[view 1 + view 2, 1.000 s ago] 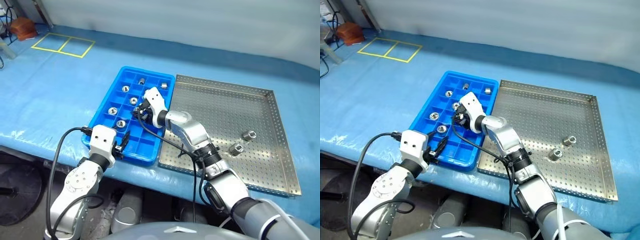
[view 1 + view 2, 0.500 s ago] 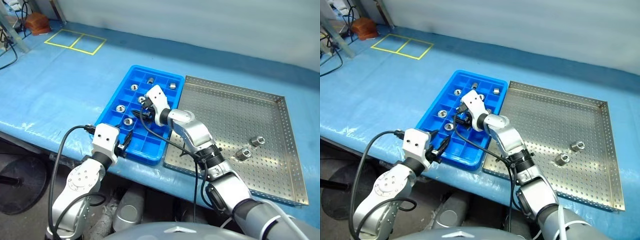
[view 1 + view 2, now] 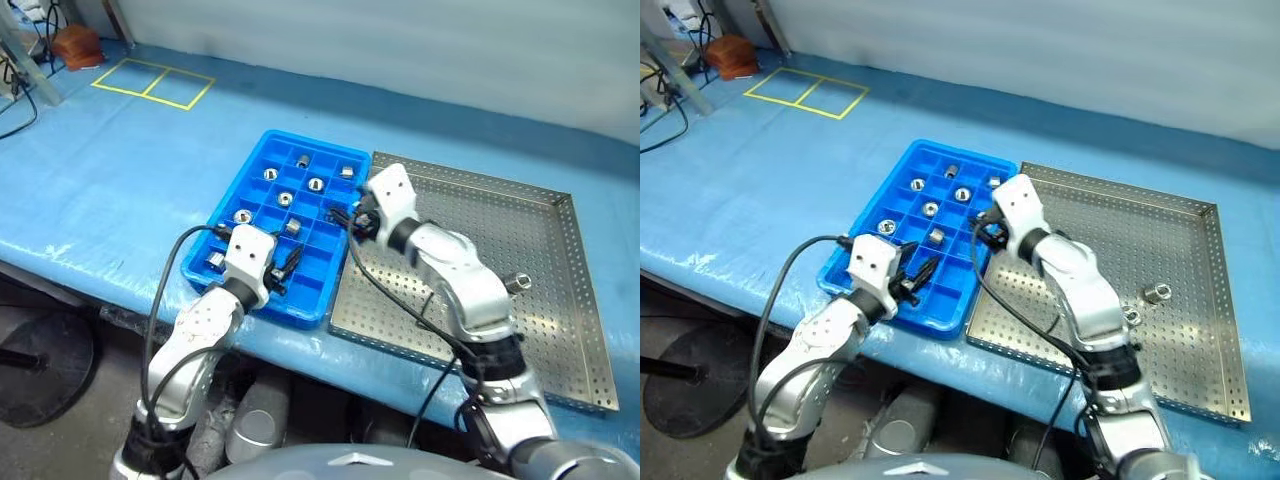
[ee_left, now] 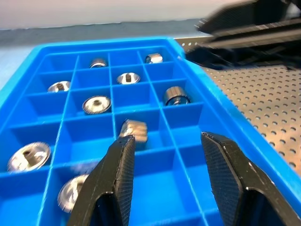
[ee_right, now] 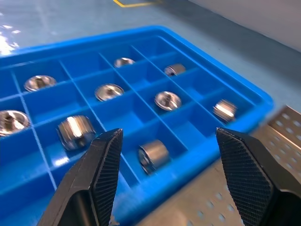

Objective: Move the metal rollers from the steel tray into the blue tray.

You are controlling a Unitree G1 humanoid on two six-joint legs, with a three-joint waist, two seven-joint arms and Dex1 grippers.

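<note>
A big worktop (image 3: 120, 190) fills the room view. It has a shiny blue plastic sheet (image 3: 760, 170) over it, with some wrinkles that catch the light near the front edge. Yellow tape (image 3: 152, 83) makes two boxes side by side on the far left part of the sheet. Near that corner sits a small reddish-brown thing (image 3: 76, 45), and black cables (image 3: 662, 112) trail beside it. Behind the worktop stands a pale grey wall (image 3: 400, 40). Under the front edge the floor (image 3: 70, 420) is dark grey, with a round black base (image 3: 40, 365) on it.
</note>
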